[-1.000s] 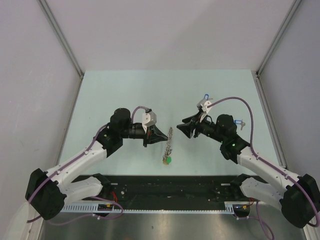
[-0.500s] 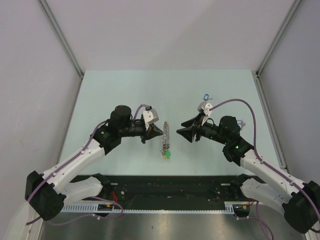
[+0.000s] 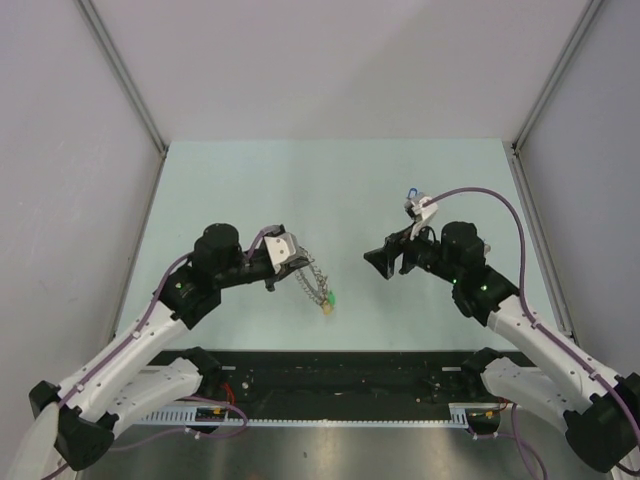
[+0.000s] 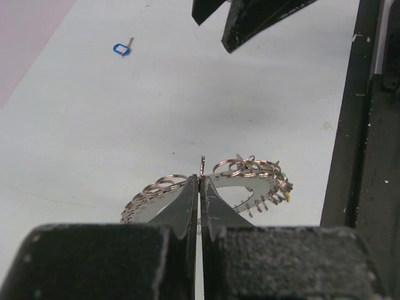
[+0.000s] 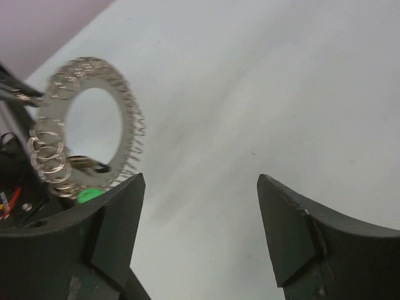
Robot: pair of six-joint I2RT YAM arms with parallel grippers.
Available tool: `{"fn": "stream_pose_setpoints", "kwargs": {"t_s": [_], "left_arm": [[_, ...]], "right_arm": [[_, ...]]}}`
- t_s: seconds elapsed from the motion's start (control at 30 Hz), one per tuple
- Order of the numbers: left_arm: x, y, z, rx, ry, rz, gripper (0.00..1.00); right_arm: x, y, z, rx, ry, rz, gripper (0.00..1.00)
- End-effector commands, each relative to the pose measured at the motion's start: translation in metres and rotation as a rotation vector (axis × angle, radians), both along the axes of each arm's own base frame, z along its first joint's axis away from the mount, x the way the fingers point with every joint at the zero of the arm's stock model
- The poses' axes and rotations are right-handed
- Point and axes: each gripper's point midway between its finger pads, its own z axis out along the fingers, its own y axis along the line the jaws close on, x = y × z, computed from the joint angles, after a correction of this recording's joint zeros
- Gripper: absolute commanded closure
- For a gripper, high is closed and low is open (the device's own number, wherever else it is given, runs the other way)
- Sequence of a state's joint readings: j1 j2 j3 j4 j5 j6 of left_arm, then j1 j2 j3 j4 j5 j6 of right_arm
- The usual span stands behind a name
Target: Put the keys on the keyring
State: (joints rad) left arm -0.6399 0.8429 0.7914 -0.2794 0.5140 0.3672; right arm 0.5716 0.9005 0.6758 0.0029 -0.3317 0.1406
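The keyring (image 3: 313, 285) is a large silver ring fringed with small rings and a green tag (image 3: 328, 298). My left gripper (image 3: 292, 270) is shut on its rim and holds it above the table, left of centre. In the left wrist view the jaws (image 4: 200, 179) pinch the keyring (image 4: 240, 172), which hangs from them, seen nearly edge-on. My right gripper (image 3: 376, 262) is open and empty, to the right of the ring and apart from it. It faces the keyring (image 5: 87, 125) in the right wrist view (image 5: 200, 178). One blue-tagged key (image 3: 410, 192) lies on the table behind the right arm; it also shows in the left wrist view (image 4: 120, 48).
A black rail (image 3: 340, 370) runs along the near edge of the table (image 3: 330, 180). Grey walls with metal posts (image 3: 125, 75) close in the left, right and back sides. The right gripper's fingers (image 4: 250, 15) show at the top of the left wrist view.
My left arm has drawn back to the left and nearer with the keyring, which now hangs more slantwise. My right gripper has shifted slightly right and stays open.
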Motion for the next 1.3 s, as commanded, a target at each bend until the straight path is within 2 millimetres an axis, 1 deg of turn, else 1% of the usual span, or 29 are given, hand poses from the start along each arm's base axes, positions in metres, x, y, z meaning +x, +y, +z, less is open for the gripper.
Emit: {"fn": "stream_pose_setpoints", "kwargs": {"t_s": [0.0, 0.03, 0.07, 0.1, 0.13, 0.17, 0.2, 0.23, 0.27, 0.3, 0.37, 0.4, 0.43, 0.47, 0.53, 0.6, 0.63, 0.67, 0.7, 0.77, 0.8, 0.83, 0.87, 0.9, 0.93, 1.07, 1.17, 1.23, 1.27], "left_arm": [[0.009, 0.003, 0.009, 0.003, -0.093, 0.019, 1.00], [0.010, 0.003, 0.009, 0.006, -0.092, 0.025, 1.00], [0.012, 0.004, 0.009, 0.010, -0.093, 0.035, 1.00], [0.014, 0.006, 0.008, 0.015, -0.092, 0.050, 0.99], [0.015, 0.006, 0.008, 0.016, -0.093, 0.057, 1.00], [0.016, 0.007, 0.007, 0.018, -0.094, 0.061, 1.00], [0.018, 0.008, 0.006, 0.022, -0.093, 0.077, 1.00], [0.019, 0.008, 0.006, 0.020, -0.094, 0.080, 1.00], [0.020, 0.009, 0.006, 0.023, -0.094, 0.087, 1.00], [0.020, 0.009, 0.007, 0.019, -0.094, 0.092, 0.99], [0.020, 0.010, 0.009, 0.010, -0.101, 0.100, 1.00], [0.020, 0.010, 0.010, 0.006, -0.103, 0.100, 1.00], [0.019, 0.010, 0.010, 0.003, -0.105, 0.098, 1.00], [0.019, 0.011, 0.012, -0.002, -0.110, 0.100, 1.00], [0.017, 0.011, 0.015, -0.012, -0.118, 0.099, 1.00], [0.017, 0.014, 0.019, -0.023, -0.137, 0.108, 1.00], [0.017, 0.014, 0.020, -0.025, -0.142, 0.111, 1.00], [0.018, 0.015, 0.021, -0.027, -0.145, 0.116, 1.00], [0.018, 0.016, 0.023, -0.034, -0.155, 0.121, 0.99], [0.020, 0.018, 0.024, -0.033, -0.165, 0.137, 1.00], [0.020, 0.019, 0.024, -0.035, -0.163, 0.144, 0.99], [0.020, 0.019, 0.024, -0.033, -0.169, 0.141, 1.00], [0.020, 0.020, 0.025, -0.034, -0.168, 0.146, 1.00], [0.020, 0.020, 0.025, -0.035, -0.170, 0.148, 1.00], [0.020, 0.021, 0.026, -0.037, -0.172, 0.149, 1.00], [0.020, 0.021, 0.026, -0.036, -0.173, 0.151, 1.00], [0.020, 0.021, 0.027, -0.037, -0.174, 0.151, 1.00], [0.021, 0.022, 0.026, -0.034, -0.173, 0.155, 1.00], [0.020, 0.021, 0.026, -0.036, -0.173, 0.154, 1.00]], "right_arm": [[0.032, -0.047, 0.007, -0.042, 0.049, -0.276, 0.20], [0.037, -0.058, -0.004, -0.070, 0.094, -0.326, 0.19], [0.042, -0.067, -0.002, -0.061, 0.116, -0.378, 0.19], [0.054, -0.088, -0.007, -0.071, 0.137, -0.470, 0.19], [0.058, -0.099, -0.016, -0.089, 0.176, -0.517, 0.19], [0.064, -0.112, -0.021, -0.088, 0.202, -0.586, 0.20], [0.072, -0.136, -0.027, -0.091, 0.230, -0.681, 0.21], [0.076, -0.148, -0.032, -0.087, 0.252, -0.739, 0.21], [0.081, -0.163, -0.043, -0.093, 0.290, -0.811, 0.23], [0.086, -0.183, -0.048, -0.089, 0.309, -0.890, 0.24], [0.093, -0.211, -0.061, -0.117, 0.338, -1.007, 0.25], [0.097, -0.230, -0.064, -0.109, 0.346, -1.073, 0.25], [0.099, -0.240, -0.068, -0.112, 0.355, -1.108, 0.26], [0.103, -0.248, -0.078, -0.121, 0.382, -1.134, 0.27], [0.110, -0.273, -0.081, -0.094, 0.387, -1.194, 0.29], [0.120, -0.288, -0.093, -0.121, 0.389, -1.211, 0.32], [0.123, -0.301, -0.095, -0.121, 0.392, -1.234, 0.34], [0.128, -0.302, -0.098, -0.110, 0.401, -1.211, 0.37], [0.132, -0.307, -0.112, -0.118, 0.433, -1.215, 0.38], [0.137, -0.315, -0.120, -0.115, 0.448, -1.206, 0.41], [0.140, -0.317, -0.131, -0.126, 0.467, -1.196, 0.43], [0.144, -0.320, -0.132, -0.149, 0.458, -1.185, 0.45], [0.146, -0.321, -0.135, -0.161, 0.458, -1.179, 0.49], [0.148, -0.322, -0.142, -0.172, 0.472, -1.171, 0.51], [0.151, -0.321, -0.145, -0.170, 0.476, -1.151, 0.55], [0.160, -0.333, -0.146, -0.186, 0.481, -1.151, 0.64], [0.165, -0.333, -0.150, -0.201, 0.498, -1.116, 0.69], [0.167, -0.334, -0.153, -0.213, 0.506, -1.116, 0.69], [0.165, -0.335, -0.158, -0.220, 0.524, -1.114, 0.69]]}}
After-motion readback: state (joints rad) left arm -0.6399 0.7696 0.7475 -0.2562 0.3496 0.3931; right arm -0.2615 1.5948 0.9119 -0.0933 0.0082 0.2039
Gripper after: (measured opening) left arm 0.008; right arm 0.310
